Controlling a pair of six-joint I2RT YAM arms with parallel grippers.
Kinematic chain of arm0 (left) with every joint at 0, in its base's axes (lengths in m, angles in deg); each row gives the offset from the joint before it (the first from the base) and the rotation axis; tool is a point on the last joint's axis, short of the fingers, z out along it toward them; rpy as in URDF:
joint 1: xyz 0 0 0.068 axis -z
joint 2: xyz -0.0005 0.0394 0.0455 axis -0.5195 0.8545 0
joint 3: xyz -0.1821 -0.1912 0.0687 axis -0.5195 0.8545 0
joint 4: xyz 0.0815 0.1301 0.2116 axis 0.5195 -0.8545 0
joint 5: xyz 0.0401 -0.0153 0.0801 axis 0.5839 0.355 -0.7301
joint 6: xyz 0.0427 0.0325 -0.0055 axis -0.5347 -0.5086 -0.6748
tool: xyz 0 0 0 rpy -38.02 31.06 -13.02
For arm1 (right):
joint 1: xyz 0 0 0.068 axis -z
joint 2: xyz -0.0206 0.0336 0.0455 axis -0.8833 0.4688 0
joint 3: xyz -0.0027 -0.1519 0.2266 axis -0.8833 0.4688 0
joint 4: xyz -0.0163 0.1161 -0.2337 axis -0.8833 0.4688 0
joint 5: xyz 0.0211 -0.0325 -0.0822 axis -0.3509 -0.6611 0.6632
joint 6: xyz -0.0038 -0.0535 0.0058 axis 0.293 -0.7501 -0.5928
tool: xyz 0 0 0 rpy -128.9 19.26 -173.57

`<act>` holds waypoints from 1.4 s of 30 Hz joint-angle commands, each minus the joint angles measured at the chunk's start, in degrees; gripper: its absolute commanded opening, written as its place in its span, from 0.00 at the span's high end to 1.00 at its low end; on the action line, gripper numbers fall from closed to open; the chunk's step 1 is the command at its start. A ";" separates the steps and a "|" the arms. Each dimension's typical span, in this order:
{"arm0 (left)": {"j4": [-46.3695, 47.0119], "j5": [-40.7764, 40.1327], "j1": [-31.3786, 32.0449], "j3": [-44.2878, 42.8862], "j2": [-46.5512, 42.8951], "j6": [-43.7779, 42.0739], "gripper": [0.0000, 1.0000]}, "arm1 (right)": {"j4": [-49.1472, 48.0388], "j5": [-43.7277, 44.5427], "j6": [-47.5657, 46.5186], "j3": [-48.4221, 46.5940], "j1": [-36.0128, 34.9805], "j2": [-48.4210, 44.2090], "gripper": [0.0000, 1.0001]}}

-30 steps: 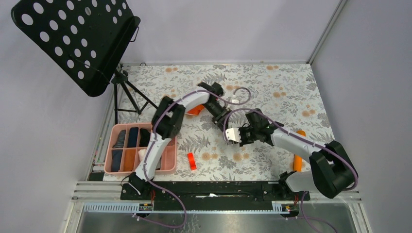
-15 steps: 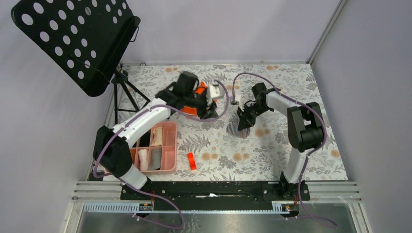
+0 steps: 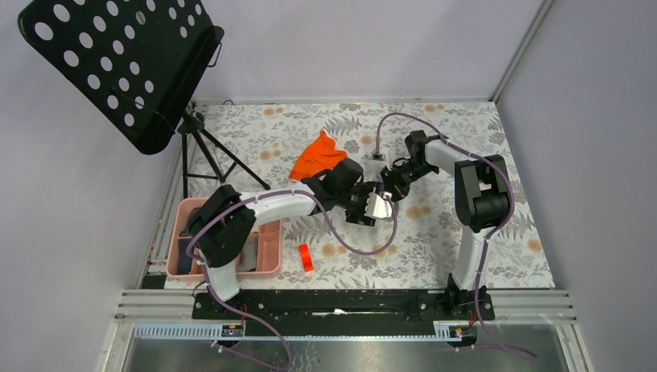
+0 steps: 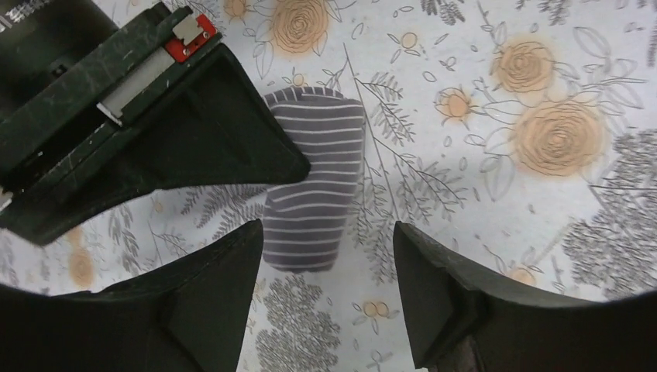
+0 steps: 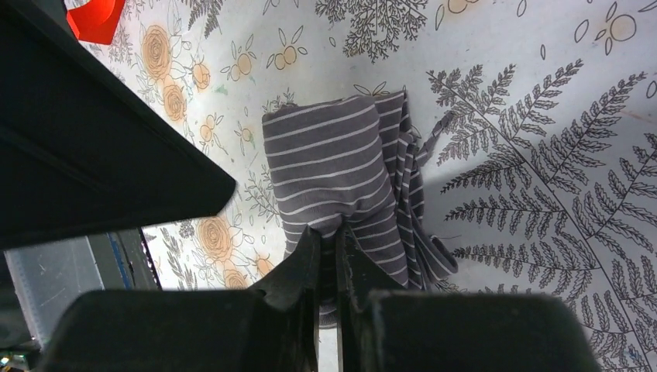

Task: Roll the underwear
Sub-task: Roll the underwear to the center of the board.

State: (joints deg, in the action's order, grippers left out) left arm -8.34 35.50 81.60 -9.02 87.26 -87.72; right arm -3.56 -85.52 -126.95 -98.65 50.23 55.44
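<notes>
The grey striped underwear lies partly rolled on the floral table near the middle. My right gripper is shut on its near edge, and the cloth bunches between the fingers in the right wrist view, where the underwear spreads beyond them. My left gripper is open right beside it. In the left wrist view the underwear lies just past the open fingertips, left gripper. The orange underwear lies loose behind the left arm.
A pink divided tray with several folded garments stands at the front left, under the left arm. A small red block lies to its right. A black perforated music stand on a tripod stands at the back left.
My left gripper has risen a little and is opening beside the grey striped underwear. The orange underwear lies free on the table. My right gripper stays at the grey piece.
</notes>
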 commanded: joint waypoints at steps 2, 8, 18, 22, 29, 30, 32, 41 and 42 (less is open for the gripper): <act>7.46 -1.86 0.60 -1.48 2.94 -6.84 0.31 | -0.01 10.85 -0.14 1.58 0.59 4.47 0.96; 6.62 -2.37 1.21 -1.91 6.95 -9.99 0.31 | -0.02 10.03 0.61 1.41 1.22 4.62 0.96; 6.55 -0.30 3.00 -6.41 14.15 -11.07 0.40 | -0.04 9.43 1.13 1.52 1.27 4.75 0.96; 0.66 1.43 3.55 -8.56 16.16 -14.05 0.57 | -0.12 9.06 1.89 1.17 1.30 5.17 0.94; -19.96 1.50 4.22 -13.22 17.89 -20.22 0.78 | 8.06 2.30 6.21 -11.07 3.87 4.01 0.60; -23.74 1.22 4.25 -14.16 17.82 -20.65 0.79 | 9.57 0.35 6.63 -13.03 4.90 2.89 0.54; -31.19 0.17 4.12 -15.47 17.80 -20.42 0.80 | 11.10 -2.68 7.51 -14.74 6.92 0.07 0.45; -49.31 0.60 1.01 -22.74 21.04 -4.12 0.80 | -2.60 -1.04 11.80 0.09 18.84 -21.18 0.41; -49.70 1.46 0.62 -23.28 21.39 -0.80 0.79 | -4.89 1.21 11.50 2.42 19.53 -24.50 0.41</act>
State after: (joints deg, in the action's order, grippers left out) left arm -40.17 34.73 83.68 -31.46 103.67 -100.24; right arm -0.54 -87.62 -117.35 -102.28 66.38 41.70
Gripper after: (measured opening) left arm 0.284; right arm 0.586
